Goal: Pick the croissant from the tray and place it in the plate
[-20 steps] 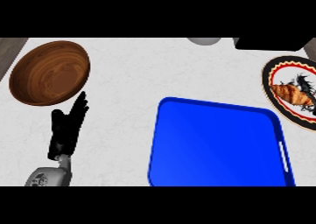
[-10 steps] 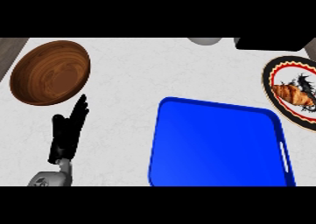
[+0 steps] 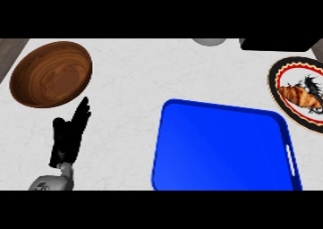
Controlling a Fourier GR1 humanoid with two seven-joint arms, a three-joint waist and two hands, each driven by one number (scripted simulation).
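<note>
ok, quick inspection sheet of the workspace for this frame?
Surface: white counter, wooden strip at the left edge.
Job's things: croissant lies on the patterned plate at right; blue tray holds nothing.
Clutter: wooden bowl at upper left; grey object and black object at the top edge.
Hands: left hand open, fingers up, resting beside the bowl; right hand not in view.
Cables: nothing seen.
Surroundings: nothing seen.

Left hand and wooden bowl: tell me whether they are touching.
Apart. The head view shows the left hand with straight fingers pointing up toward the wooden bowl, and a strip of white counter between fingertips and rim.
</note>
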